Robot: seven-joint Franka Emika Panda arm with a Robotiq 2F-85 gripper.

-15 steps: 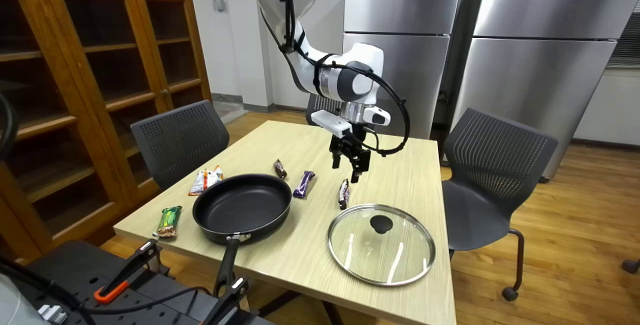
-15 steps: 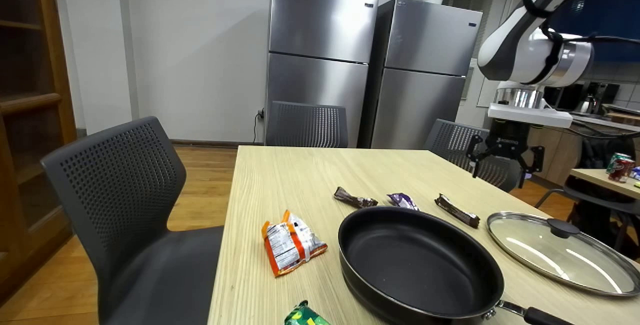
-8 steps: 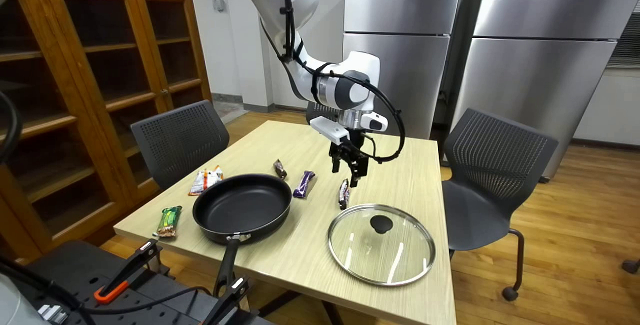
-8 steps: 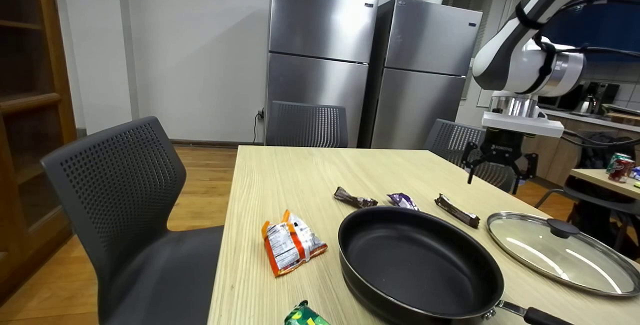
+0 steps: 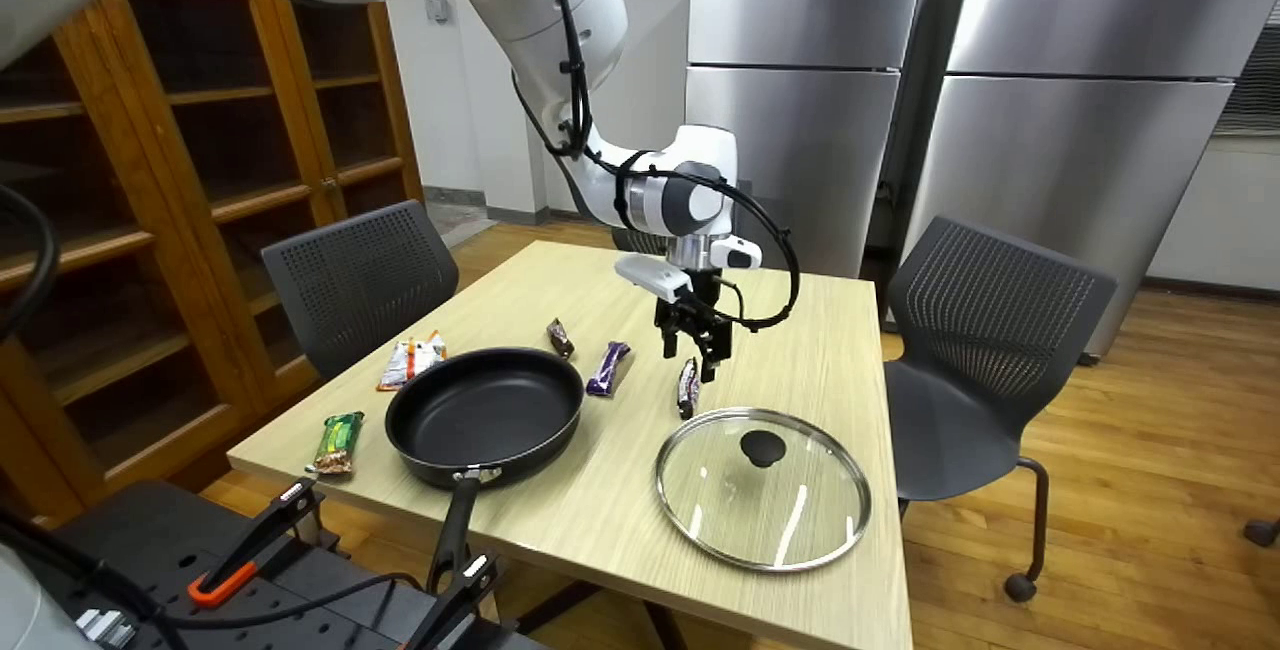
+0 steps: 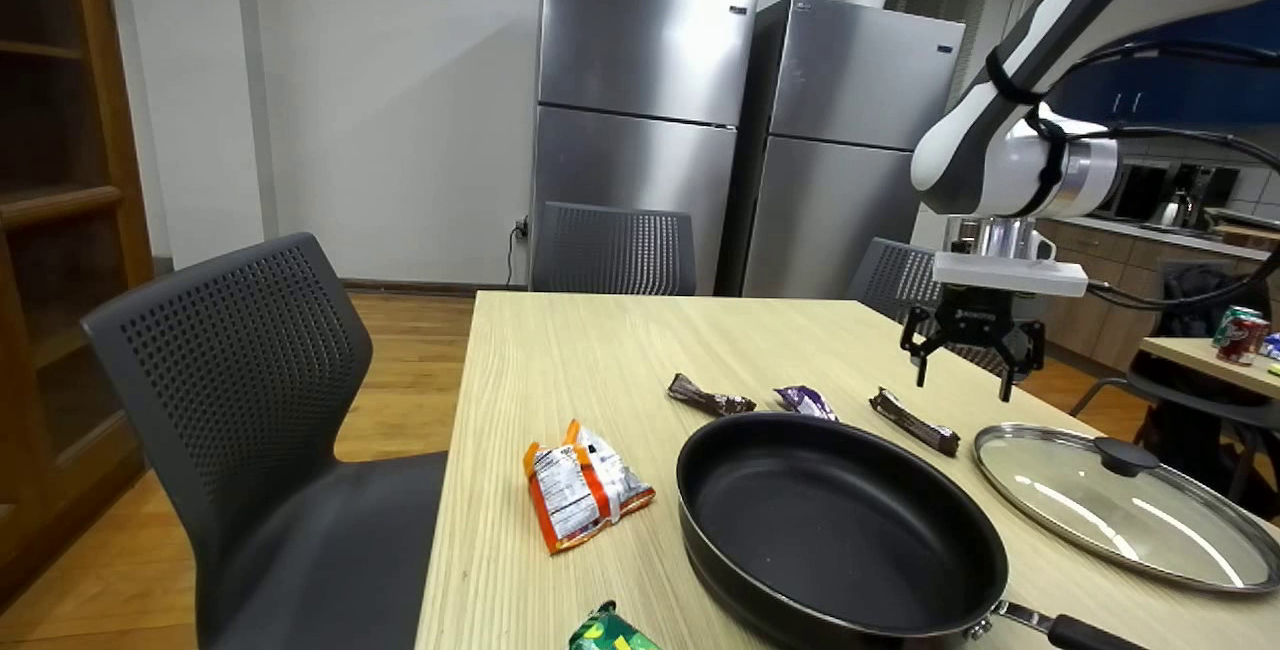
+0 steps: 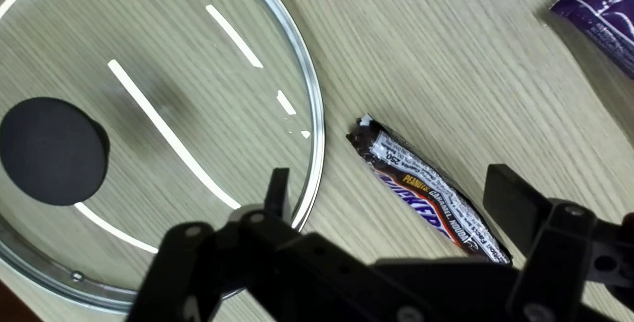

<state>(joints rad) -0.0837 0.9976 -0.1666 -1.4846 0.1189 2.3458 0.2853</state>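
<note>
The Snickers (image 7: pixel 428 193) is lying on the table (image 5: pixel 625 490), its end just beside the lid (image 7: pixel 153 134) without touching it. The gripper (image 6: pixel 963 386) is hanging above, its jaws standing wide apart and holding nothing. Compared with one second ago, the gripper is hanging lower and closer to the Snickers, while the things on the table are staying in their places. For the work in hand this is meaning (so I am judging) that the Snickers is coming within reach, but no grip is being made yet. The wrist view is showing what both exterior views are leaving too small to read: the words printed on the Snickers, which is appearing there between the jaws. Both exterior views are also showing the pan (image 5: pixel 485 410), which is staying out of the wrist view. The purple bar (image 5: pixel 608 370) is appearing whole in an exterior view, while the wrist view is cutting it off.
</note>
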